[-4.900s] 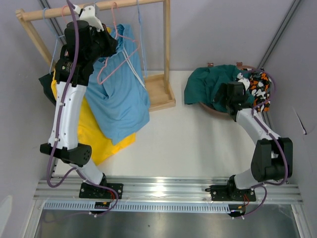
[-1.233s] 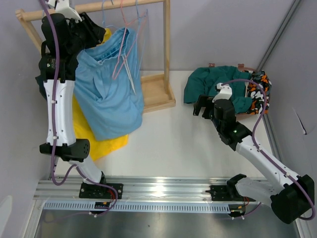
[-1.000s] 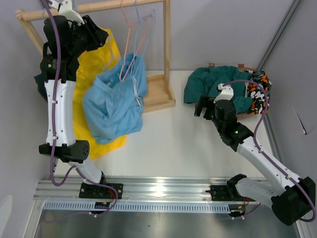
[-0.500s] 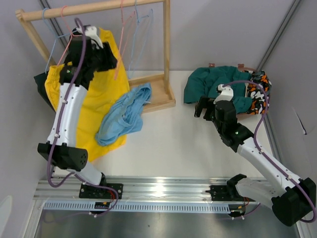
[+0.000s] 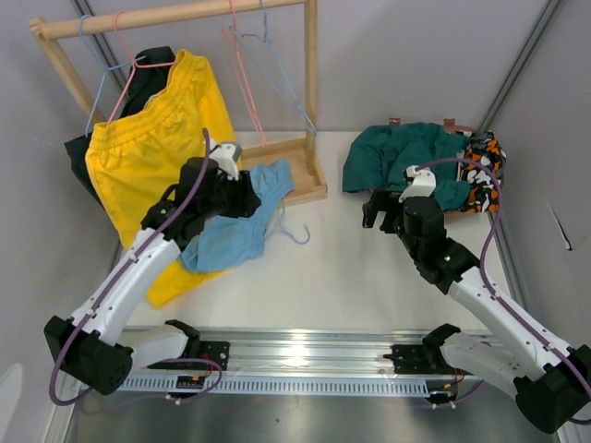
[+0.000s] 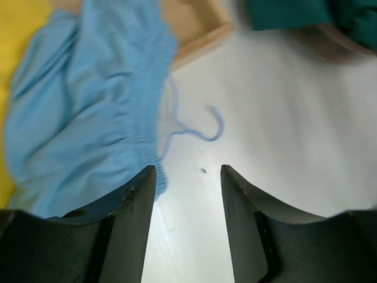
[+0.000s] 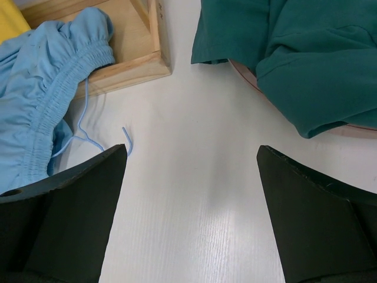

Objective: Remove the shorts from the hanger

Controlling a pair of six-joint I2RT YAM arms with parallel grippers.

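The light blue shorts (image 5: 233, 244) lie crumpled on the table against the rack's wooden base (image 5: 297, 171), still on a thin blue hanger whose hook (image 5: 294, 231) pokes out. My left gripper (image 5: 251, 199) hovers well above them, open, with nothing between its fingers. In the left wrist view the light blue shorts (image 6: 82, 112) lie left of the left gripper (image 6: 188, 177), with the hanger hook (image 6: 200, 127) just ahead. Yellow shorts (image 5: 152, 138) hang on a pink hanger, black shorts (image 5: 153, 59) behind them. My right gripper (image 5: 374, 209) is open over bare table.
Teal shorts (image 5: 406, 152) and patterned shorts (image 5: 482, 159) fill a round basket (image 7: 277, 106) at the back right. Two empty hangers, pink (image 5: 245, 83) and blue (image 5: 282, 78), dangle from the wooden rod (image 5: 175, 14). In the right wrist view, teal shorts (image 7: 294, 59) lie ahead right.
The light blue shorts came off the rod with their hanger and dropped onto the table. My left arm came down from the rack to well above them. The right arm moved up and away from the basket.
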